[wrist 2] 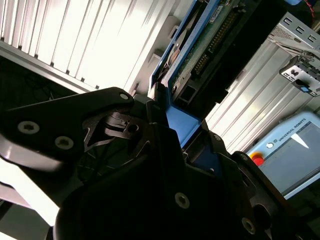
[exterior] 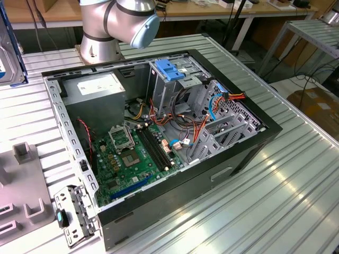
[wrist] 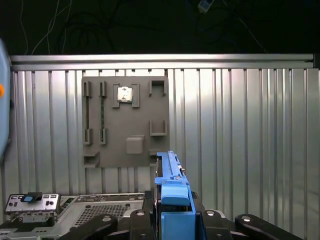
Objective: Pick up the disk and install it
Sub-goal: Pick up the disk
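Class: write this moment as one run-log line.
tool: shut on the disk | disk: held above the table | computer case: open, disk not installed

Ribbed aluminium table (exterior: 296,201) across foreground, glare streaks along slats. Wooden bench (exterior: 201,13) with white legs along back. Second slatted metal table (exterior: 318,29) at exterior view's right. Cardboard box (exterior: 318,103) on dark floor (exterior: 275,63) beside main table, black cables (exterior: 306,79) near it. First wrist view: table edge, dark floor beyond.
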Available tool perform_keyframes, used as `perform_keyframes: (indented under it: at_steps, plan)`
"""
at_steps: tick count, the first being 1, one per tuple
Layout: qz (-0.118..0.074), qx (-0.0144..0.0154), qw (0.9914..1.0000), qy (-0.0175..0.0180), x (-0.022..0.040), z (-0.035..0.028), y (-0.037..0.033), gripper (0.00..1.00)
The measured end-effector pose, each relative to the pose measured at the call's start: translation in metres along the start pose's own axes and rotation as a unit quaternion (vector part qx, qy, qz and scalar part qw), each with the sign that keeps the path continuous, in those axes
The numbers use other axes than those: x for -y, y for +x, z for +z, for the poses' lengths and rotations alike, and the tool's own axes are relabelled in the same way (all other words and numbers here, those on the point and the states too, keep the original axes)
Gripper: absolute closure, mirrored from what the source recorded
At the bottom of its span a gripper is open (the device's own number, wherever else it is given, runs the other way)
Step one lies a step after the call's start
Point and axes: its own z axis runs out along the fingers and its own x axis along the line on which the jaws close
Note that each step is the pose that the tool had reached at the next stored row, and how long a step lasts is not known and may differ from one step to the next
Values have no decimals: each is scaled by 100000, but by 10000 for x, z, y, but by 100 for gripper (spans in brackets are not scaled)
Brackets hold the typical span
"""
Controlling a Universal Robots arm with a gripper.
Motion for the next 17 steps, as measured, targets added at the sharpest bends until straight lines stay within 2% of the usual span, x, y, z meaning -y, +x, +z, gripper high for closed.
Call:
perform_keyframes:
  at_steps: [9, 17]
  plan:
    - [0, 0, 100000, 2, 72, 2, -2, 63]
    - [-3, 2, 100000, 3, 166, 4, -4, 63]
